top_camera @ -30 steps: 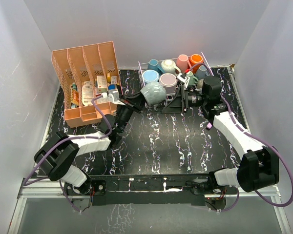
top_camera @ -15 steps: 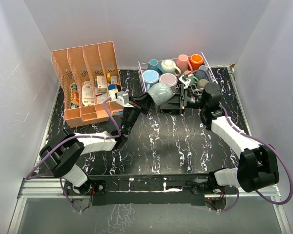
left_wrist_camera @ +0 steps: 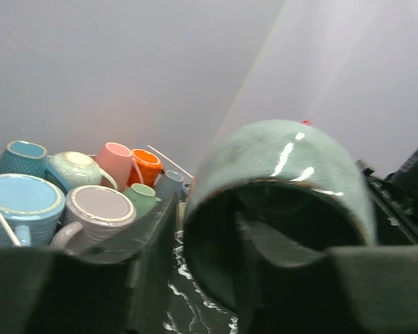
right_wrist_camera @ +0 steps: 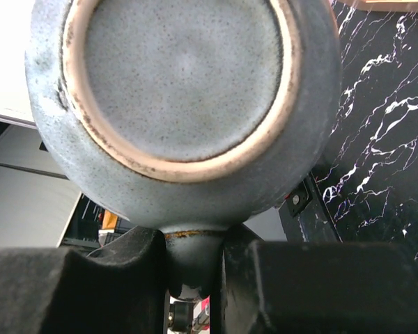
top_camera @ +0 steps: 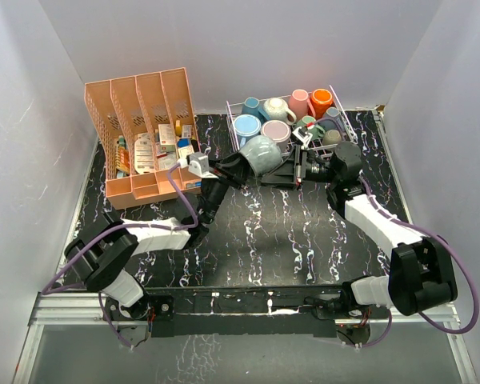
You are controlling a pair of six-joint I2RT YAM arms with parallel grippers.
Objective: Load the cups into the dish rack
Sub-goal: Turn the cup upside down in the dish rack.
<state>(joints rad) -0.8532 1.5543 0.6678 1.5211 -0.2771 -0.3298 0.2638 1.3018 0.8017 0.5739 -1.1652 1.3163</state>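
A grey-teal cup hangs on its side just in front of the white wire dish rack, held between both arms. My right gripper is shut on its handle; the right wrist view fills with the cup's base. My left gripper straddles the rim, one finger inside the cup and the other finger outside, with a sliver of table showing between it and the wall. Several cups stand in the rack: light blue, lilac, pink, orange.
A salmon-pink slotted organizer full of small items stands at the back left. Grey walls close in the black marbled table on three sides. The rack's front edge lies directly behind the hanging cup.
My right gripper came in from the rack side and closed on the cup's handle. The left gripper's jaws eased apart at the rim. The cup shifted slightly right.
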